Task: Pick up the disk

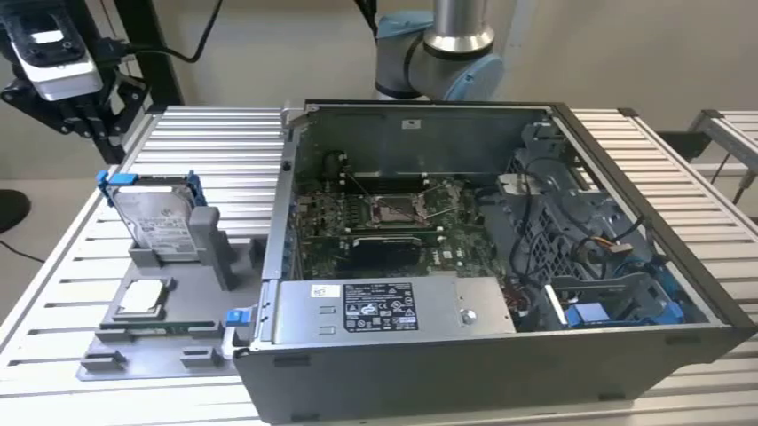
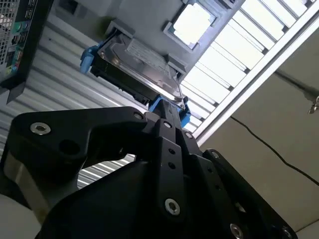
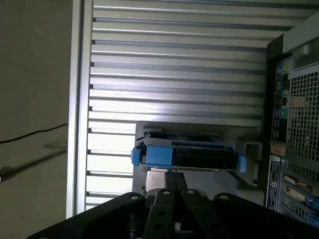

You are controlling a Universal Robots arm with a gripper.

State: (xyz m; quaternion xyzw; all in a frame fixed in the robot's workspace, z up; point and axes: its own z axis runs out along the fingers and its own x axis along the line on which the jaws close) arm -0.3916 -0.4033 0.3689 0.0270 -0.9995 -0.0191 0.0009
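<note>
Slatted table (image 1: 225, 142) — disk (image 1: 156, 217) upright in grey holder (image 1: 154, 348) near the edge at the exterior view's left; gripper (image 2: 167, 113) apart from it — clenched, empty.

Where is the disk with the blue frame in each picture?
Exterior view: the disk stands upright in a grey holder, on the exterior view's left of the open computer case.
Second wrist view: the disk shows its label side, between the computer case and the edge of the slatted table.
First wrist view: the disk is seen edge-on, beside the computer case.
Shared landmark: the computer case.
</note>
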